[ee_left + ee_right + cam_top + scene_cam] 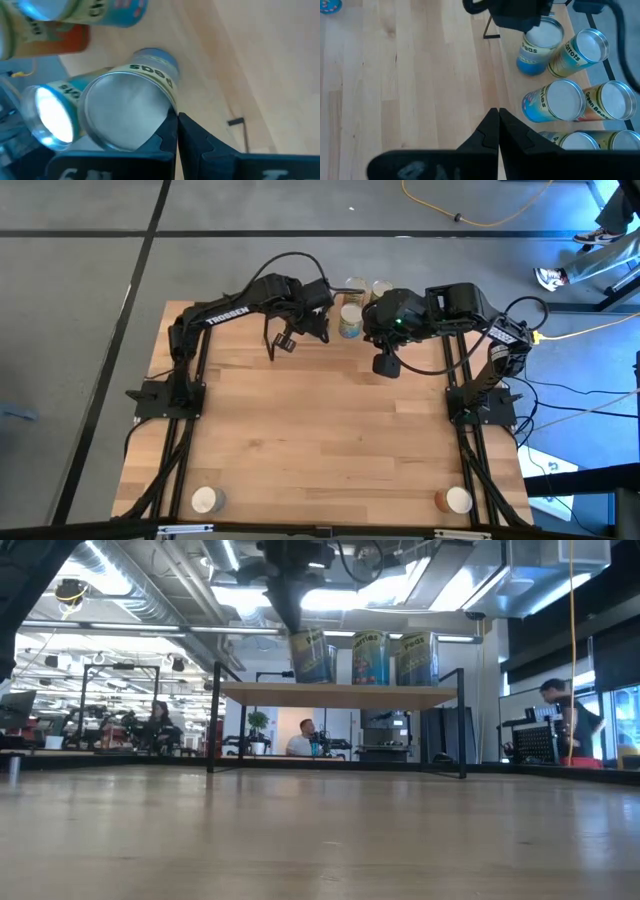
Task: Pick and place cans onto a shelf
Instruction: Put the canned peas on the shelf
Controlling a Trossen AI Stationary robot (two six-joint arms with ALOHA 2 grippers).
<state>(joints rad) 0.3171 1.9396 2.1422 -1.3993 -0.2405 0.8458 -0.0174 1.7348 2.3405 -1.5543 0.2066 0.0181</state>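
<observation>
**Two cans left at the near edge, six crowded on the shelf**

Start at the near corners of the counter (330, 440). One can (205, 500) stands upright at the left corner and another (457, 500) at the right, well apart. Both sit close to the edge, so you have little room on that side.

Expect them to be stiff, smooth-walled tins, probably slippery on the label and heavy enough to swing if pinched off-centre. Take each across the round body, about mid-height, and not by the rim.

Between them and the shelf the counter is bare wood, which gives you open room for carrying.

Farther in, the right pincer (498, 120) is clenched on nothing and hangs near the cans on the shelf.

On the shelf (340, 693) six cans stand in a tight cluster, some touching. The left pincer (177, 127) is also clenched, with no can between its fingers. It sits just beside the top of the Peas can (127, 110), which is the outermost of the group.

Free shelf board lies beyond that can, toward the thin black leg. Watch that edge when you set one down.
</observation>
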